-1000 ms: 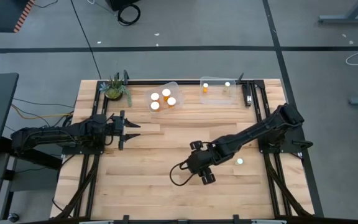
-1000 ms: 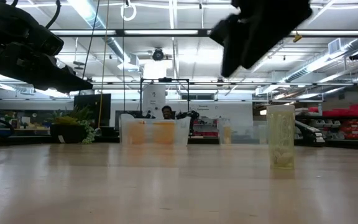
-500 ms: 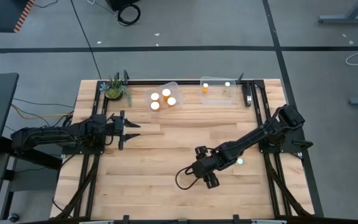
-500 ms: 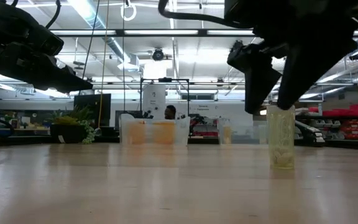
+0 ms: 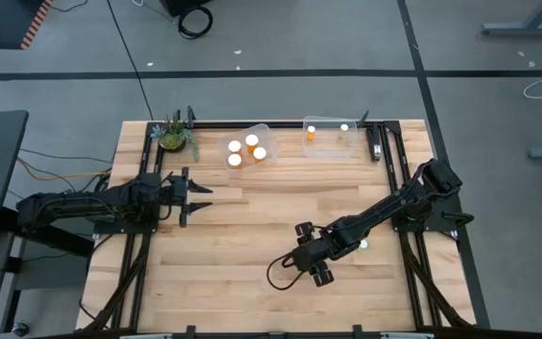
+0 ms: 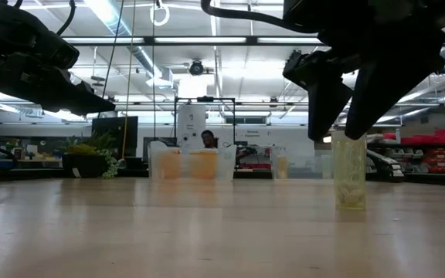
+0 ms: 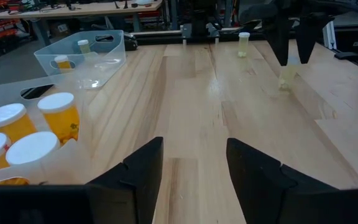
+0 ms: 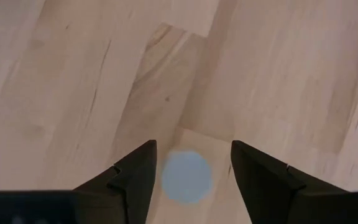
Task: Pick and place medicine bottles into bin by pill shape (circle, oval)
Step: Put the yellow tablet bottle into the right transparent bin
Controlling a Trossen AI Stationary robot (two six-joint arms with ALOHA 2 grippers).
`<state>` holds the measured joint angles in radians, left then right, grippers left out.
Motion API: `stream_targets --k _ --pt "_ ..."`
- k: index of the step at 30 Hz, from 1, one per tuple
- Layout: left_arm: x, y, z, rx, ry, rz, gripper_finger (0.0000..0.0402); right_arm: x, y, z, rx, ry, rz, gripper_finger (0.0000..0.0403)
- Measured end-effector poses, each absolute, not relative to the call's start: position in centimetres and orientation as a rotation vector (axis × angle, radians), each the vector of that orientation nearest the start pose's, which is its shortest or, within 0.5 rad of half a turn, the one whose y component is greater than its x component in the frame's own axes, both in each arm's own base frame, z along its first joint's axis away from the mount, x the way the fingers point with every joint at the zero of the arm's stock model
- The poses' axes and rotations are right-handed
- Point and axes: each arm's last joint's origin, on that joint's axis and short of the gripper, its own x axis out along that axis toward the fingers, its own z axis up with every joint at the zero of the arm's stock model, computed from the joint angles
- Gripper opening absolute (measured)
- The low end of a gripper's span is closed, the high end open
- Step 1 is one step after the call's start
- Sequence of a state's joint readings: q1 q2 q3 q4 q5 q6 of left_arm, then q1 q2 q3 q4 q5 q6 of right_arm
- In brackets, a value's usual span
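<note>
One medicine bottle (image 6: 349,171), pale with a white cap (image 8: 187,176), stands upright on its base on the wood table (image 5: 252,226), at the right near part (image 5: 362,245). My right gripper (image 6: 344,136) hangs over it, pointing steeply down and open. Its fingers (image 8: 129,180) stand on either side of the cap without touching. My left gripper (image 5: 194,188) waits open at the table's left, and nothing lies between its fingers (image 7: 135,177). Several orange bottles (image 5: 246,151) stand in the left clear bin (image 5: 263,128), two (image 5: 311,130) in the right bin (image 5: 329,141).
The two clear bins stand side by side at the far edge. A small potted plant (image 5: 172,135) sits at the far left corner. In the left wrist view another small bottle (image 7: 243,45) stands farther toward the right edge. Bare wood lies between the arms.
My right gripper has come down and a little toward the near edge, from above and beside the lone bottle to right over it, fingertips now level with its cap. The bottle has stayed in place.
</note>
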<state>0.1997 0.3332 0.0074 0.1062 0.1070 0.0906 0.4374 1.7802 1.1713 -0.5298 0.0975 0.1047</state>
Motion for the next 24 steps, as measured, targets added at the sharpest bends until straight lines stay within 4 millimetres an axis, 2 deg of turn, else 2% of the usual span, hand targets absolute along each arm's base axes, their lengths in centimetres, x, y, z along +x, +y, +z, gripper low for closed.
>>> stream_targets --k 5,13,24 --pt "11.4 2.0 14.7 0.057 0.221 0.082 0.0185 31.7 14.5 18.1 -0.212 1.125 0.242 0.0203" --pt "11.4 2.0 14.7 0.057 0.221 0.082 0.0184 31.1 14.4 16.6 -0.204 1.128 0.239 0.019" --pt "11.4 2.0 14.7 0.057 0.221 0.082 0.0181 31.3 13.9 16.6 -0.204 1.128 0.231 0.0128"
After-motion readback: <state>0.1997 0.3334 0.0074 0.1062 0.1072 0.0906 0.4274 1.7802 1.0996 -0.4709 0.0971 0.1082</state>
